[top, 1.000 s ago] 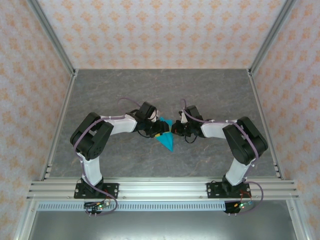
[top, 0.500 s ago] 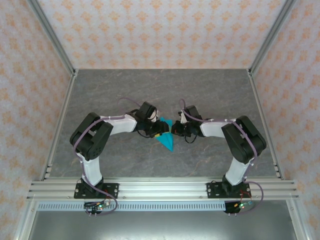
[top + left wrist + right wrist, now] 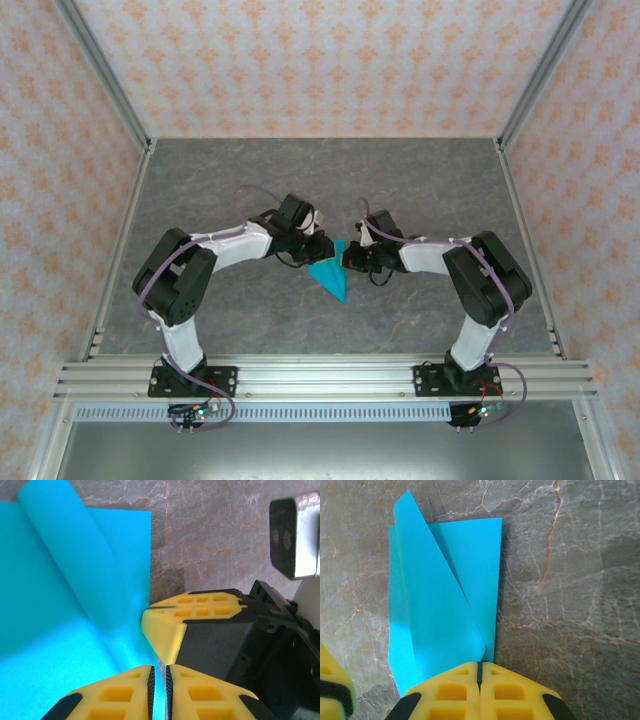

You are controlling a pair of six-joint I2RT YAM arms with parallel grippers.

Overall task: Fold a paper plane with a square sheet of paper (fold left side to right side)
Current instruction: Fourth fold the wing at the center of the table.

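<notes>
- Paper plane (image 3: 440, 600): flat on the table (image 3: 560, 580), ahead and left of the right gripper (image 3: 480, 672) jaws, near end meeting their tips.
- Left gripper (image 3: 159, 674): jaws at the plane's right edge, sheet ahead-left.
- Right gripper's fingertip (image 3: 167, 625): just ahead-right of the left jaws.

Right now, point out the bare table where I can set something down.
Free: the grey marbled table from the grippers to the back wall, and the strip between the cyan-blue folded paper sheet and the aluminium rail. Crowded: the centre, where left gripper and right gripper meet at the sheet.
</notes>
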